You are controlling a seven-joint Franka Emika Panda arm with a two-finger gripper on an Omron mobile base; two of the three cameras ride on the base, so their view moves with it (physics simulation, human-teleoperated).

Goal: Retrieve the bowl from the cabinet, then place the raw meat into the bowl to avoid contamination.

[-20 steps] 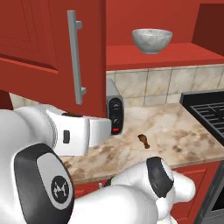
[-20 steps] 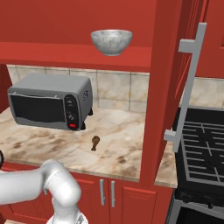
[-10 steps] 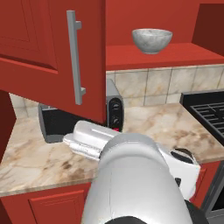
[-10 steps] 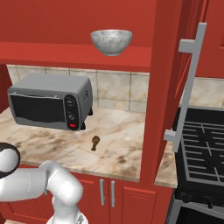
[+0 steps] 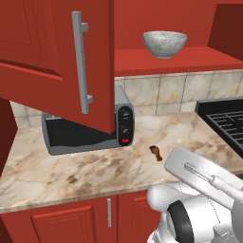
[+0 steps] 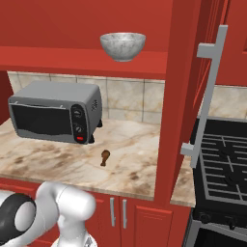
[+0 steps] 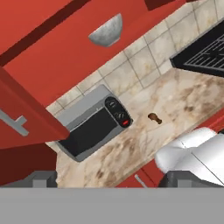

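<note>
Two-finger gripper [image 7: 107,179] with jaws spread wide, holding nothing, at bottom of hand view. Small brown drumstick-shaped raw meat [image 5: 155,152] at centre, flat on beige marbled stone counter [image 5: 71,171], long axis diagonal, thin bone end toward lower right. Round mottled gray stone-like bowl [image 5: 164,44] upper centre, upright on shelf of open red wooden wall cabinet [image 5: 57,57]. Gray toaster oven [image 6: 55,111] left of meat; black stove grates [image 6: 224,166] at right.

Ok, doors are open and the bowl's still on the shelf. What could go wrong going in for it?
The bowl sits high on the cabinet shelf; a low approach could hit the shelf edge. The open door hangs over the toaster oven, so a wide arm swing might clip it. The raw meat lies on the counter beneath.
</note>
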